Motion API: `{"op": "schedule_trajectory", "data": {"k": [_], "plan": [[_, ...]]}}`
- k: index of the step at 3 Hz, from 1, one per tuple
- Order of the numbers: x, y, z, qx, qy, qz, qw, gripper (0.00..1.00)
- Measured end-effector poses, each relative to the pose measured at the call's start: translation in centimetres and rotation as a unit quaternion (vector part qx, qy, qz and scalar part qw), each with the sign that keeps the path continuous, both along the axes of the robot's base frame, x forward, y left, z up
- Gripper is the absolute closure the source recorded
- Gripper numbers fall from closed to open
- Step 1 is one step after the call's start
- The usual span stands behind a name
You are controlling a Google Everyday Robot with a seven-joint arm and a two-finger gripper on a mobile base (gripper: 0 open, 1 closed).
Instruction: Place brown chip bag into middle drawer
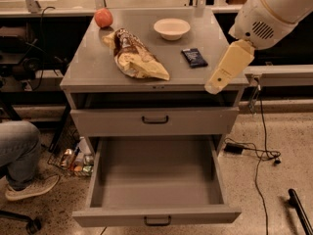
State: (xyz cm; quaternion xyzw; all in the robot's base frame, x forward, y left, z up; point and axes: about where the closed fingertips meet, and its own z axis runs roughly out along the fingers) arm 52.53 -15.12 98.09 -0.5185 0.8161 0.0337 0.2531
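The brown chip bag (137,58) lies flat on the left half of the grey cabinet top (98,67), dark printed end toward the back. The middle drawer (156,214) is pulled fully open below, and its tray shows nothing inside. My gripper (228,68) hangs from the white arm (274,13) at the upper right. It sits over the cabinet's front right corner, right of the bag and apart from it, holding nothing that I can see.
A white bowl (171,28), a red apple (103,18) and a small dark blue packet (194,57) are on the cabinet top. The upper drawer front (155,120) is closed. A person's leg and shoe (24,165) are at the left. Cables (259,151) lie on the floor at the right.
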Motion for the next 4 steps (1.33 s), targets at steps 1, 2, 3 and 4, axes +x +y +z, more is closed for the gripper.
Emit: {"op": "schedule_trajectory", "data": {"k": [1,2,3,4], "plan": [[1.3,0.8,-0.1,0.036,-0.006,-0.023,0.9991,0.0],[5.4,3.2,-0.2,0.094,0.003,-0.059,0.9938,0.0],[10.7,7.2,-0.3,0.141,0.025,-0.104,0.9842,0.0],[14.7,11.2,-1.0,0.16,0.049,-0.141,0.9757,0.0]]}}
